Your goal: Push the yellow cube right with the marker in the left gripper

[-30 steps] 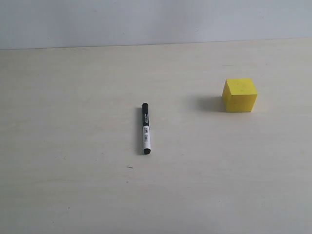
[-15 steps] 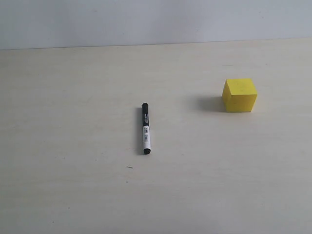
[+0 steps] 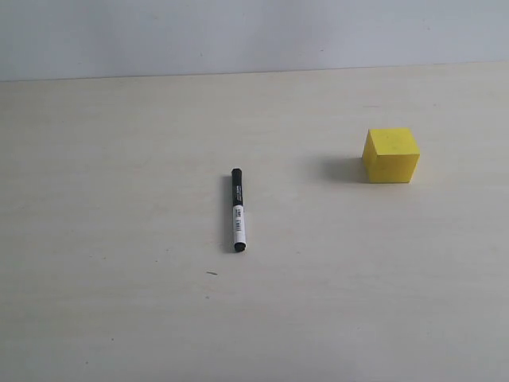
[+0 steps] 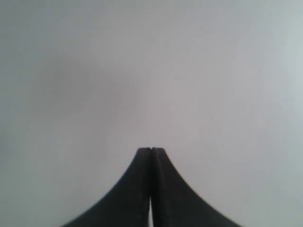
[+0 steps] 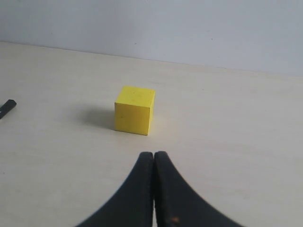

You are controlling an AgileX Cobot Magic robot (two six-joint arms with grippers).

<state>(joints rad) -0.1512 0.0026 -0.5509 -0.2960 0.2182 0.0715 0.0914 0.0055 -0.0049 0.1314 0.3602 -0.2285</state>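
The marker (image 3: 237, 210) lies flat near the middle of the pale table, black cap end away from the camera, held by nothing. The yellow cube (image 3: 390, 155) stands to its right, well apart from it. Neither arm shows in the exterior view. In the left wrist view my left gripper (image 4: 151, 150) is shut with nothing between its fingers, facing only a blank grey surface. My right gripper (image 5: 154, 154) is shut and empty too, a short way in front of the yellow cube (image 5: 134, 109). One black end of the marker (image 5: 6, 109) pokes in at that view's edge.
The pale wooden table (image 3: 119, 318) runs back to a plain grey wall (image 3: 238, 32). Only the marker and cube lie on it.
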